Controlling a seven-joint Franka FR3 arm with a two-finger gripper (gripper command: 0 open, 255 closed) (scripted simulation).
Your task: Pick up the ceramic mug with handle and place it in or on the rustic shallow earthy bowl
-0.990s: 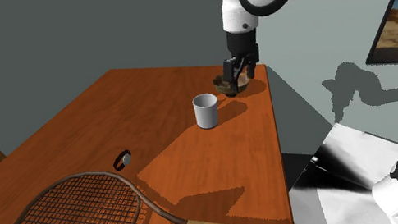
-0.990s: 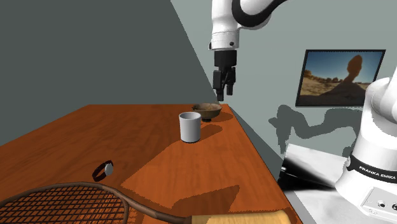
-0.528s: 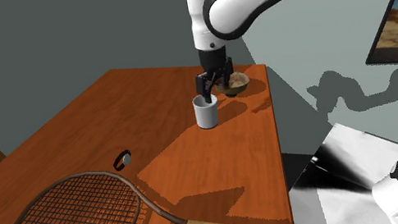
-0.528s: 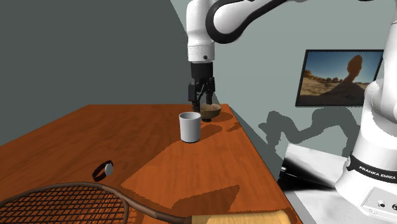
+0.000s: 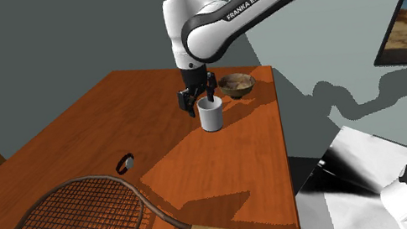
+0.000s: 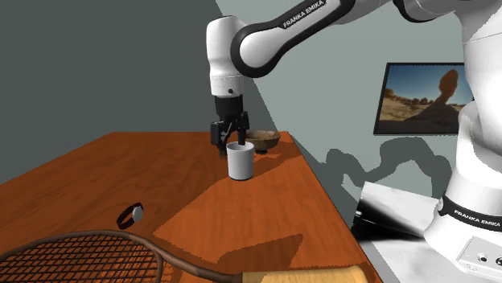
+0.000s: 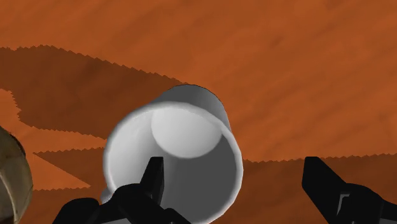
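At the far end of the reddish-brown wooden table [image 5: 101,122], a plain pale grey cylindrical mug [image 5: 211,117] stands upright, near but apart from the shallow brown earthy bowl [image 5: 237,86]. The black two-finger gripper [image 5: 200,100] hangs at the mug's rim with its jaws spread. One finger is over the opening, the other outside the wall, and neither clasps it. A brown strung racket [image 5: 83,219] lies at the shoulder view's lower left.

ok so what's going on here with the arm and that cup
The white arm has its open jaws straddling the wall of the grey mug, one finger inside the rim and the other outside, not clasping it. The mug stands upright on the wooden table, not yet lifted. The brown bowl sits just beyond it.
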